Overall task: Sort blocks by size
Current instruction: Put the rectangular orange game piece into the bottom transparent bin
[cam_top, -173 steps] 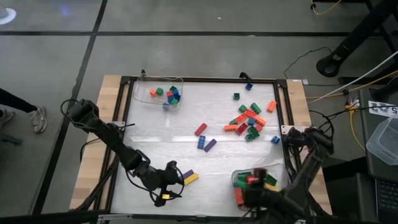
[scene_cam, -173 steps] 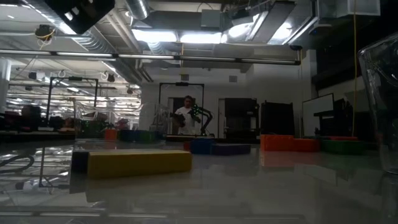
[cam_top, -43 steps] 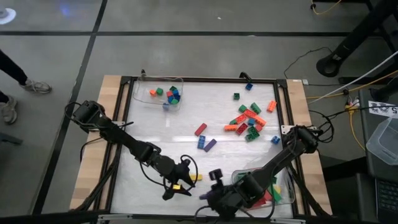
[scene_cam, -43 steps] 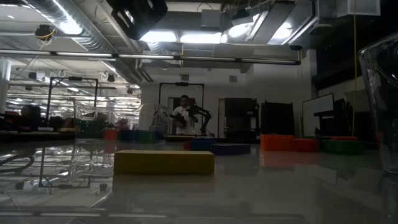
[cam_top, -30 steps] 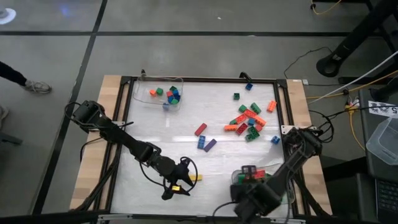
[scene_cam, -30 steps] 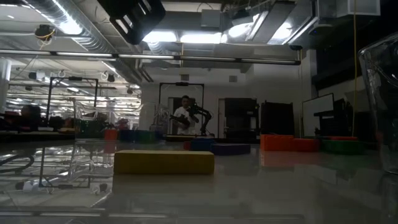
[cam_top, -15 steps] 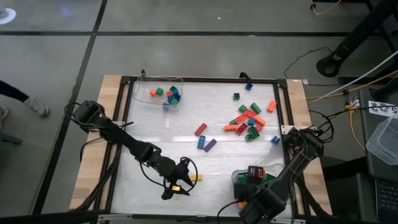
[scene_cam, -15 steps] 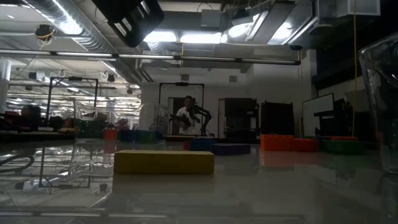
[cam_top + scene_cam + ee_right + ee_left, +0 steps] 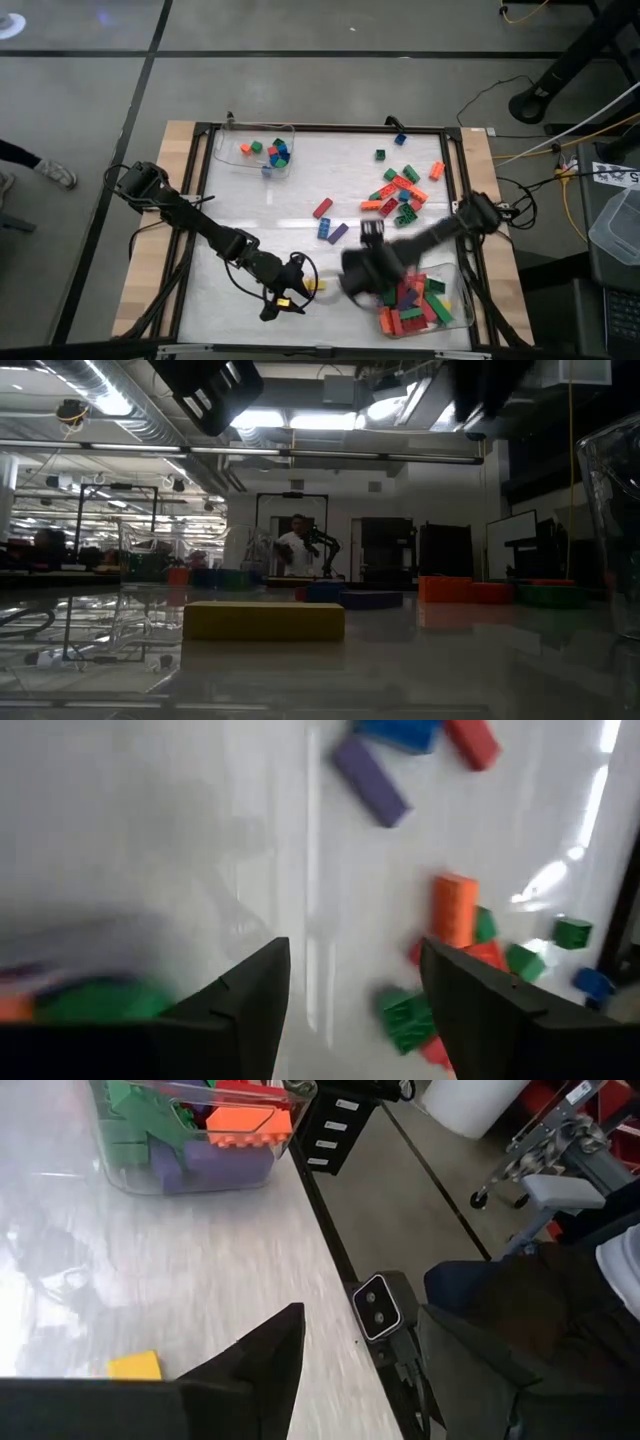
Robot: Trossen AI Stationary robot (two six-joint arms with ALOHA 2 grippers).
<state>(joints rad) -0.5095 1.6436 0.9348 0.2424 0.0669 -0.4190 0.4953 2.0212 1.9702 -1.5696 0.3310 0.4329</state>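
Step in hand, as judged: the long blocks are being gathered in the near-right tray (image 9: pixel 455 312), the short ones in the far-left tray (image 9: pixel 291 133); the right claw (image 9: pixel 371 232) is empty, fingers apart, over bare bench between that tray and the loose blocks

Nearest the front edge, the left claw (image 9: pixel 283 303) hovers well above the bench near the yellow block (image 9: pixel 313 286), fingers spread, nothing between them; the block lies flat on the bench (image 9: pixel 260 215) below; the near-right tray, close to the front-right corner, holds a heap of red, green, orange and purple blocks (image 9: pixel 412 305)

Toward the middle lie three loose long blocks: purple (image 9: pixel 338 233), blue (image 9: pixel 324 228), red (image 9: pixel 322 208); beyond them, near the right rail, the main cluster (image 9: pixel 400 190); single blocks lie farther out toward the far-right corner (image 9: pixel 400 139)

Next move, as judged: the right claw descends on one long block from the trio, purple being nearest; the left claw closes on the yellow block

Clearances: wide bare bench lies left of centre; the black frame (image 9: pixel 330 129) bounds every side; both claws work near the front, so their paths to the near-right tray may cross; the cluster is tight, so picking there risks nudging neighbours
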